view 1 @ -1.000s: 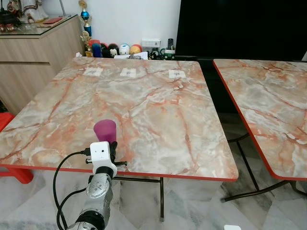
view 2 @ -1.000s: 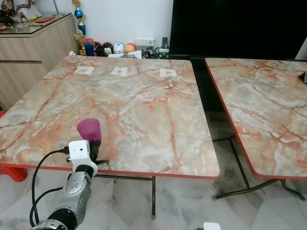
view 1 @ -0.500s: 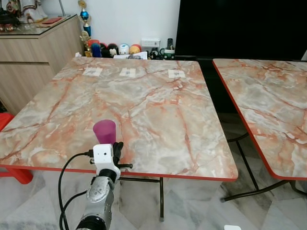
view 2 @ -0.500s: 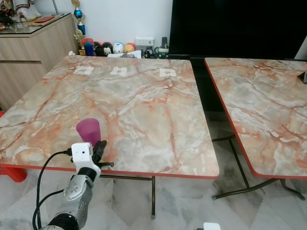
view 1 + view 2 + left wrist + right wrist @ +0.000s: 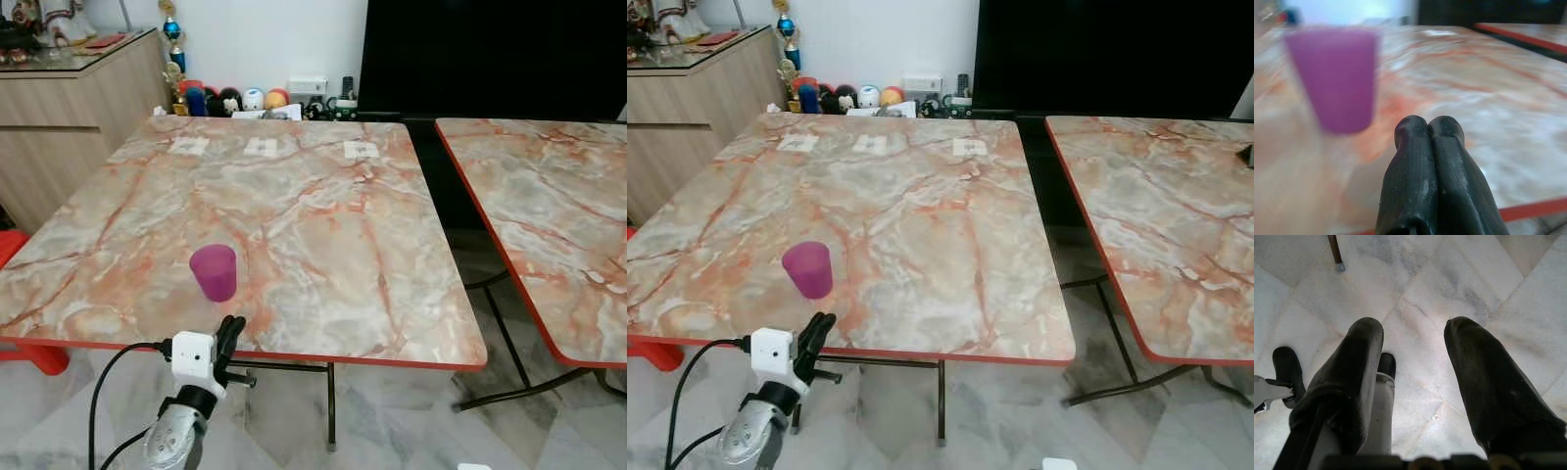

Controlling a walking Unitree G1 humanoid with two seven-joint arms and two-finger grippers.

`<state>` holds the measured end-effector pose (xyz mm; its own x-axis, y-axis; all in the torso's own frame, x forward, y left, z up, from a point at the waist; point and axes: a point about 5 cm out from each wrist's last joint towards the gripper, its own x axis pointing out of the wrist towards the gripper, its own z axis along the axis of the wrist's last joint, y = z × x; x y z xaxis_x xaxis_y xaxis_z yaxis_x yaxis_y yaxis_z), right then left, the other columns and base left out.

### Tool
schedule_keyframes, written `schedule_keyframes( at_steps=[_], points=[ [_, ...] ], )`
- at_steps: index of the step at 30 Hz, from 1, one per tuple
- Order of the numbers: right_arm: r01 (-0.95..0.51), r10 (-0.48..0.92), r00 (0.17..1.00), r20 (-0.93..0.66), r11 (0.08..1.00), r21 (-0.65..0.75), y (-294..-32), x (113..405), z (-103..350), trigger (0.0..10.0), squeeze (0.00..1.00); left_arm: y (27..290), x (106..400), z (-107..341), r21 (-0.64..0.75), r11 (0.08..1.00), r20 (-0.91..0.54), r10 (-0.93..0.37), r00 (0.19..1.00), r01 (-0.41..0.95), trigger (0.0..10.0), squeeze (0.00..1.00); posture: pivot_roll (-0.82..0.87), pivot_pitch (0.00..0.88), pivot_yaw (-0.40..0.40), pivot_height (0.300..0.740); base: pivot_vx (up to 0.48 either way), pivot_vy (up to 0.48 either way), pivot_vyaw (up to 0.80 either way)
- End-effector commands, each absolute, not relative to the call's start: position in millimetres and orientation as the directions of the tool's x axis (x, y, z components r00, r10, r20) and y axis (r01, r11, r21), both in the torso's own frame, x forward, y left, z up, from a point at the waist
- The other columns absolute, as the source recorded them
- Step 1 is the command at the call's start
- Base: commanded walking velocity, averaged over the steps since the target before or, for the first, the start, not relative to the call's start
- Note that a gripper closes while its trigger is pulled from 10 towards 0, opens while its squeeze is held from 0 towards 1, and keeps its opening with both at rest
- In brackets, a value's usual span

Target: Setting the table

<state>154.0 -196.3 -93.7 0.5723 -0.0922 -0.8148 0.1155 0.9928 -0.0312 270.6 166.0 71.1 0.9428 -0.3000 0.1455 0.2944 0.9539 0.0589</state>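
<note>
Our left tool (image 5: 231,331) has let go and drawn back to the bench (image 5: 392,294) edge, fingers pressed together. The purple cup (image 5: 214,271) now stands upright alone near the front edge, so that placement looks done. Our right tool (image 5: 1413,377) hangs spread above the floor.

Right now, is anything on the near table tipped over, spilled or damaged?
Nothing stands out. The purple cup stands upright on the marble table, near its front edge, with no spill around it. The left gripper is shut and apart from the cup, at the table edge. The right gripper hangs open above the floor.
</note>
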Motion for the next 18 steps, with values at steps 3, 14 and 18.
schedule_keyframes(
  at_steps=[3, 14, 18],
  points=[
    [0.113, -0.088, 0.566, -0.820, 0.993, -0.028, -194.4, 151.6, -94.9, 10.0, 0.00, 146.4, 266.9, 81.1, 0.140, 0.890, 0.136, -0.451, 0.882, 0.434, 10.0, 0.00, 0.05, 0.005, 0.008, 0.740, 0.000, 0.000, 0.00],
    [0.120, -0.094, 0.567, -0.818, 0.992, -0.031, -194.4, 152.4, -94.7, 10.0, 0.00, 121.0, 249.7, 94.1, 0.327, 0.720, 0.068, -0.664, 0.744, 0.613, 10.0, 0.00, 0.05, 0.002, 0.009, 0.740, 0.000, 0.000, 0.00],
    [0.120, -0.097, 0.568, -0.817, 0.992, -0.034, -194.6, 152.6, -94.5, 10.0, 0.00, 117.2, 248.8, 101.6, 0.406, 0.684, 0.081, -0.687, 0.722, 0.606, 10.0, 0.00, 0.05, 0.002, 0.009, 0.740, 0.000, 0.000, 0.00]
  ],
)
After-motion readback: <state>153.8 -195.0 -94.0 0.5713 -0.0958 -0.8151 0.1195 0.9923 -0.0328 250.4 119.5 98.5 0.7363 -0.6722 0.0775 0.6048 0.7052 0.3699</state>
